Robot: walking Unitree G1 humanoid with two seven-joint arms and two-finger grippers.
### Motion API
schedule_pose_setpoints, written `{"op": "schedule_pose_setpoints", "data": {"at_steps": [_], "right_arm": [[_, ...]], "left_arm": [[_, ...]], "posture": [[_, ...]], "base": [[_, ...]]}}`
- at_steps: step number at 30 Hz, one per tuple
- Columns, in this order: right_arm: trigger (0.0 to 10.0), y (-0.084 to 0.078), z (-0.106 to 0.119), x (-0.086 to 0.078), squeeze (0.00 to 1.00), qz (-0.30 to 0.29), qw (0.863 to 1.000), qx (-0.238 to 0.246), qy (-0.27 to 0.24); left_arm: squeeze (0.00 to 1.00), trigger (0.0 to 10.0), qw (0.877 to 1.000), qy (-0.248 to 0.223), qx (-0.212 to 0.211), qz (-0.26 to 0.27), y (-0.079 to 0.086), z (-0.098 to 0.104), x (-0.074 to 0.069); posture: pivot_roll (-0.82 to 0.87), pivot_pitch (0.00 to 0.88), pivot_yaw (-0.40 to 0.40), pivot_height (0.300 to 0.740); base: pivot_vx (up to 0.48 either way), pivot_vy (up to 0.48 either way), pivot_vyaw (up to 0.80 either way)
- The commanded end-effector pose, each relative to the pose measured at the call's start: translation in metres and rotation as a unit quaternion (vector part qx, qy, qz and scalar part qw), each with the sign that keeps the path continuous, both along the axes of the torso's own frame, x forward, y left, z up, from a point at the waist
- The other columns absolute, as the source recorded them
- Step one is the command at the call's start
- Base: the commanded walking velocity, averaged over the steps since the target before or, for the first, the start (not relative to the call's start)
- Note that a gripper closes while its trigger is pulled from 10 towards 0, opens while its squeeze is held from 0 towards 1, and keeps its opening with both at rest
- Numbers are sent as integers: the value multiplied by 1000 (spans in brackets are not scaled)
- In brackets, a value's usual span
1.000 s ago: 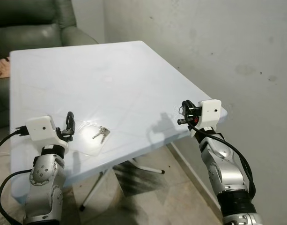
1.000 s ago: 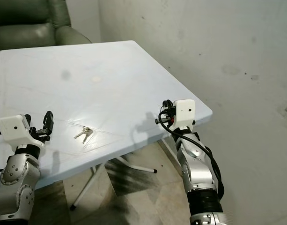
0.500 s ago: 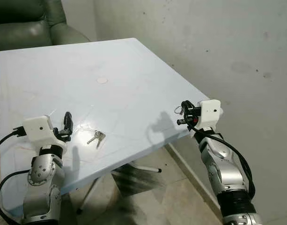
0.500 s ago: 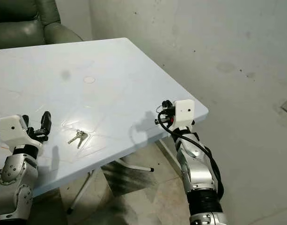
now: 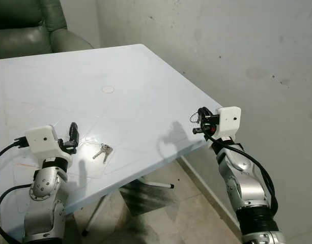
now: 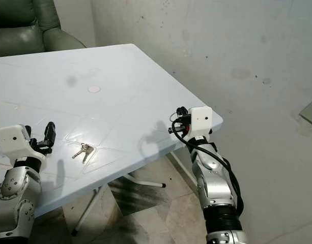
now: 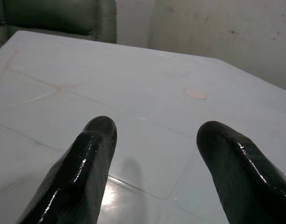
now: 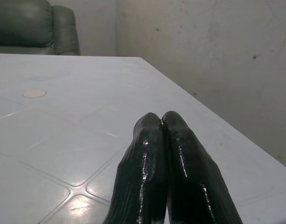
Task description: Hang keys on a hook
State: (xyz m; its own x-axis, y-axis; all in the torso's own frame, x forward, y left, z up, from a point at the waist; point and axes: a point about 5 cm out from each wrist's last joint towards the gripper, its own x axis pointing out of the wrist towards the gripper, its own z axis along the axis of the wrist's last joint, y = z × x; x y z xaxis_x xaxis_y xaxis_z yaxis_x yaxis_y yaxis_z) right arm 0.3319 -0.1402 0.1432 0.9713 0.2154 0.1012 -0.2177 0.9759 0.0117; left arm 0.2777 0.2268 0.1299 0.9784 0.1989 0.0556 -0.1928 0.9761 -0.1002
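A small bunch of silver keys [image 5: 102, 151] lies flat on the pale blue table [image 5: 120, 71], near its front edge. My left gripper [image 5: 73, 133] hovers just to the left of the keys, fingers [image 7: 82, 168] spread open with only bare tabletop between them. My right gripper [image 5: 198, 122] is held over the table's right front corner, well to the right of the keys. Its two black fingers [image 8: 156, 158] are pressed together with nothing between them.
A round pale mark [image 5: 108, 89] sits mid-table. A green armchair [image 5: 23, 25] stands behind the table at the back left. A stained grey wall [image 5: 237, 46] runs close along the table's right side. Tiled floor and the table's white legs [image 5: 156, 184] show below.
The camera has shifted slightly, so the table and keys sit a little differently in the picture. Both grippers have moved a little relative to the keys.
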Motion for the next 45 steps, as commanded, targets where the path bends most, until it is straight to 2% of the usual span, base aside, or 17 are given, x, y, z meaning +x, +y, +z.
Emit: {"op": "schedule_pose_setpoints", "data": {"at_steps": [1, 8, 28, 45], "right_arm": [[10000, -2, 4, 0, 0, -3, 1000, 2, -5], [10000, -2, 4, 0, 0, -4, 1000, 2, -5], [10000, 0, 3, 1, 0, 2, 1000, -2, -3], [10000, -1, 2, -2, 0, 1, 1000, -5, -2]], "left_arm": [[0, 10000, 1000, -5, 2, -6, -1, 4, 2], [0, 10000, 1000, -8, 1, -11, -5, 5, 2], [0, 10000, 1000, 3, 7, 5, -3, 2, 2], [0, 10000, 1000, 7, 3, -7, -6, 1, 2]], "posture": [[-47, 0, -56, 732], [-48, 0, -56, 732], [-39, 0, -65, 732], [-48, 0, -62, 732]], "base": [[480, 0, -769], [126, 0, -769], [0, 0, -769], [0, 0, -769]]}}
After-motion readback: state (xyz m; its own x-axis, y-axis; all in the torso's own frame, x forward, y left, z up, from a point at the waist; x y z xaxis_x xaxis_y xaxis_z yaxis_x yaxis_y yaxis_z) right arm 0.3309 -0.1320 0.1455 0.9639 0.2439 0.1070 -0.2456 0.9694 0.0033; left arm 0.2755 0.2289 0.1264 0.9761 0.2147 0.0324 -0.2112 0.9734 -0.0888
